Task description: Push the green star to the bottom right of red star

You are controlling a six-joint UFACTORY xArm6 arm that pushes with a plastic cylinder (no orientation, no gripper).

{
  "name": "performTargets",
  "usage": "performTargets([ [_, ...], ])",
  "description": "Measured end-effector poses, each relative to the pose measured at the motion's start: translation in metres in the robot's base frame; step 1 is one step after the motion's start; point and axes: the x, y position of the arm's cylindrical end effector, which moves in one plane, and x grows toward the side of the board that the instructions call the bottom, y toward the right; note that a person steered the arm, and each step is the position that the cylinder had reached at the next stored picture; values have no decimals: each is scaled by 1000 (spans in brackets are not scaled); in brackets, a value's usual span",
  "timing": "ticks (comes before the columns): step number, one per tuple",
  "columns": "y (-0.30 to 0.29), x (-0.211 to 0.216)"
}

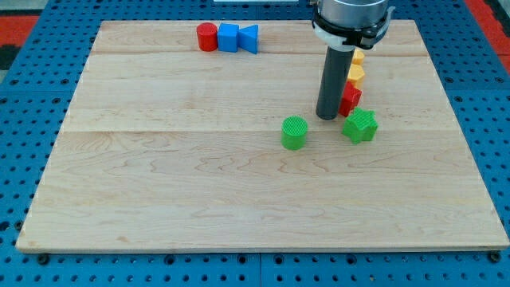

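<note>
The green star (pixel 360 126) lies right of the board's middle. The red star (pixel 350 98) sits just above it, partly hidden behind the rod. My tip (pixel 327 117) rests on the board just left of the red star and up-left of the green star, a small gap away from the green star. The green star stands directly below and slightly right of the red star, nearly touching it.
A green cylinder (pixel 294 132) stands left of the green star, below-left of my tip. Two yellow blocks (pixel 356 73) stack up above the red star. A red cylinder (pixel 207 37), blue cube (pixel 228 37) and blue triangle (pixel 249 38) line the board's top edge.
</note>
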Motion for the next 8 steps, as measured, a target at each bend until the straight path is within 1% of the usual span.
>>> performTargets([
  [1,-32,2],
  [2,-35,32],
  [3,-15,77],
  [5,106,71],
  [6,84,36],
  [7,35,41],
  [8,23,66],
])
